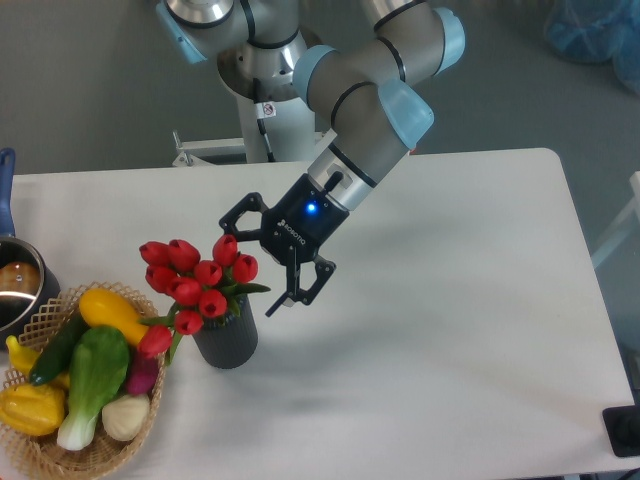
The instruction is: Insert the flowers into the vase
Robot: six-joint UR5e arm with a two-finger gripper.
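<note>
One bunch: the flowers [196, 280], red tulips with closed buds, stand in the vase [227, 340], heads fanned up and towards 10 o'clock over its mouth.
Vase: dark ribbed cylinder, upright on the table [440, 330], at about 7 o'clock from the table's middle.
Stems: hidden by buds and leaves; how far they reach down inside cannot be told.
Stray bud: one red head hangs low at 9 o'clock of the vase, over the edge of the wicker basket [75, 455].
End effector: the gripper [268, 262] has its fingers spread apart with the nearest buds between them; it sits just at 1 o'clock of the bunch, one finger close against the nearest buds, contact not certain.
Progress: judged all but complete; the bunch is in the vase and is not held.
Remaining: in my judgement, only drawing the arm clear without catching a bud or tipping the vase.
Neighbours: basket of toy vegetables [90, 375] just beside the vase at 9 o'clock; metal pot [18, 285] with a blue handle at the table's 9 o'clock edge.
Obstruction: none across the open table towards 3 o'clock; the basket crowds the vase's other side.
</note>
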